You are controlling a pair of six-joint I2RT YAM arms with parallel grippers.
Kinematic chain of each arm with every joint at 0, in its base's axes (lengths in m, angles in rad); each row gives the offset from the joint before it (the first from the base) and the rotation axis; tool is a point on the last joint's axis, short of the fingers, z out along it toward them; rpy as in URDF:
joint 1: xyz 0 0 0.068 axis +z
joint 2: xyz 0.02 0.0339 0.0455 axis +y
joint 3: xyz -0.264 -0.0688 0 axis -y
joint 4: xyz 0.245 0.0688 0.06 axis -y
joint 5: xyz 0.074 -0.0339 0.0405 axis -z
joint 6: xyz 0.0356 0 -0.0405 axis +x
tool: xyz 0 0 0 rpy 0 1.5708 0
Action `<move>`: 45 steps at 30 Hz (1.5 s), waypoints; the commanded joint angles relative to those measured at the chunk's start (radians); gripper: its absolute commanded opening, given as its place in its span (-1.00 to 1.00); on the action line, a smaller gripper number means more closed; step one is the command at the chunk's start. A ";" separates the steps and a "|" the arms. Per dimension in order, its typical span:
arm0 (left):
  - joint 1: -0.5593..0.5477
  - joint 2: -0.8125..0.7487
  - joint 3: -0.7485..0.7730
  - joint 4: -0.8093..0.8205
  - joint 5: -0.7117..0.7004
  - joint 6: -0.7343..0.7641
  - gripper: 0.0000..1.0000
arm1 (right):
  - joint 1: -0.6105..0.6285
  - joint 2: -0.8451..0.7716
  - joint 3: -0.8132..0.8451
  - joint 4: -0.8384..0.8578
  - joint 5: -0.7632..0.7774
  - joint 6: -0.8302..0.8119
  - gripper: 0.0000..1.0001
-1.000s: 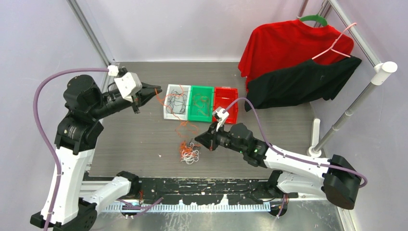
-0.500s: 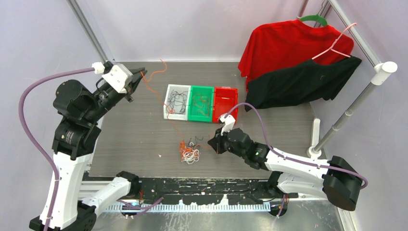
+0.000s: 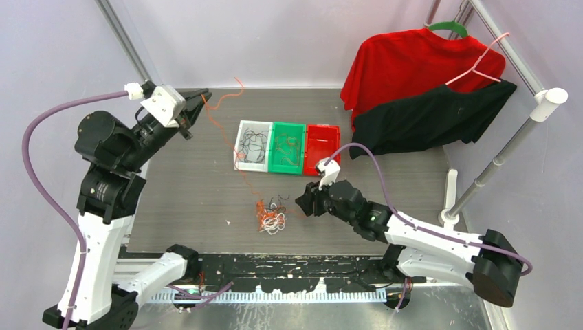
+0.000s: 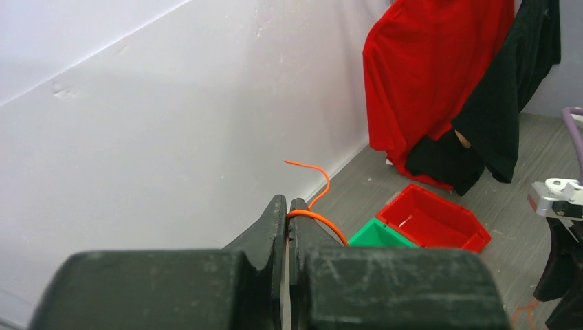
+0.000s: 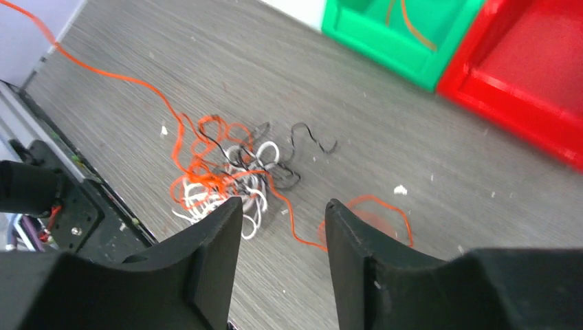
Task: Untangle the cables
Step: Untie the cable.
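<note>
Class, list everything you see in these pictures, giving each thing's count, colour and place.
cable tangle: one, orange, black and white, on the table near the front.
orange cable: one, orange, stretched from the tangle to the left tool.
white bin: one, white, left of the bin row, black cords inside.
green bin: one, green, middle of the row, orange cord inside.
red bin: one, red, right of the row.
red shirt: one, red, hanging far right.
black shirt: one, black, hanging below it.
table: one, grey.
left tool: one, black, shut on the orange cable.
right tool: one, black, open beside the tangle.
</note>
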 commanded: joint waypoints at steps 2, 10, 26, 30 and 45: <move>-0.003 0.043 0.099 0.106 0.060 -0.044 -1.00 | -0.002 -0.098 0.131 0.011 -0.023 -0.092 0.22; -0.003 0.105 0.205 0.105 0.106 -0.096 -1.00 | 0.000 0.061 0.285 0.168 -0.261 -0.107 0.58; -0.002 0.047 0.119 0.055 0.108 -0.050 -1.00 | 0.014 0.453 0.363 0.392 -0.466 -0.072 0.18; -0.002 0.040 0.101 0.058 0.103 -0.050 -1.00 | 0.013 0.488 0.372 0.425 -0.465 -0.064 0.00; -0.003 -0.163 -0.251 -0.061 0.096 -0.121 -0.91 | 0.000 0.373 0.315 0.458 -0.356 -0.061 -0.98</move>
